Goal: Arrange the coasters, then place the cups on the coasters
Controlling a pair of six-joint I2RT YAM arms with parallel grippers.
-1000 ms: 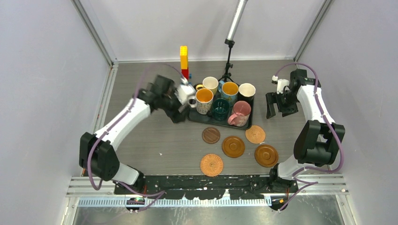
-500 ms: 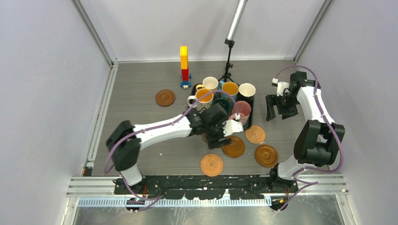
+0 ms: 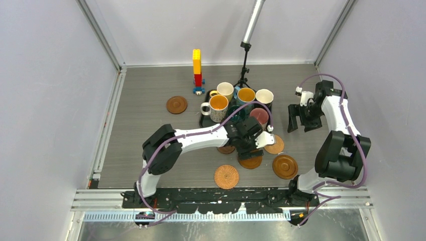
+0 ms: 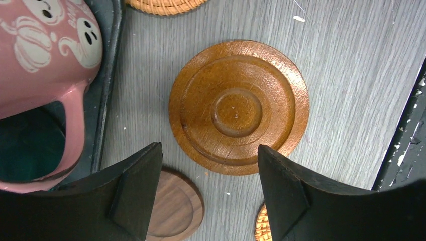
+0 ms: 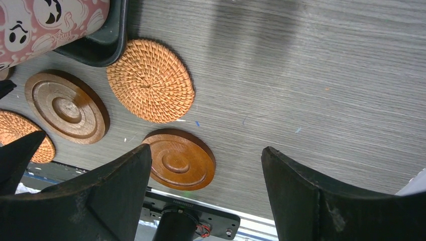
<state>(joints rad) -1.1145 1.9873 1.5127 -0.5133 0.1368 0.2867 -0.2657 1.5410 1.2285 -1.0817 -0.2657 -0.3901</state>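
Coasters lie loose on the grey table [image 3: 145, 135], on the near side of a black tray [image 3: 203, 122] that carries the cups. The left gripper [image 4: 208, 150] hangs directly above a glossy brown coaster [image 4: 238, 106], jaws spread and holding nothing. That coaster lies flat on the table and shows between the two fingers in the wrist view. Just beside it is the dark brown coaster [image 4: 177, 210], partly behind one finger. A woven coaster [image 4: 163, 4] lies at the tray's corner, and the rim of a second woven coaster [image 4: 261, 228] shows at the lower edge of that view. A second glossy brown coaster [image 3: 285, 166] lies to the right, near the table's front edge. A third glossy brown coaster [image 3: 177, 104] lies well apart, left of the tray.

The pink cup [image 4: 42, 45], printed with ghosts and pumpkins, sits in the tray close to the left gripper. The white patterned cup [image 3: 218, 107], cream-yellow cup [image 3: 225, 90], blue cup [image 3: 245, 95] and plain white cup [image 3: 264, 96] stand upright on the tray too. The right gripper [image 3: 300, 124] is released and empty, held above the table right of the tray. A toy brick tower [image 3: 197, 70] stands behind the tray.
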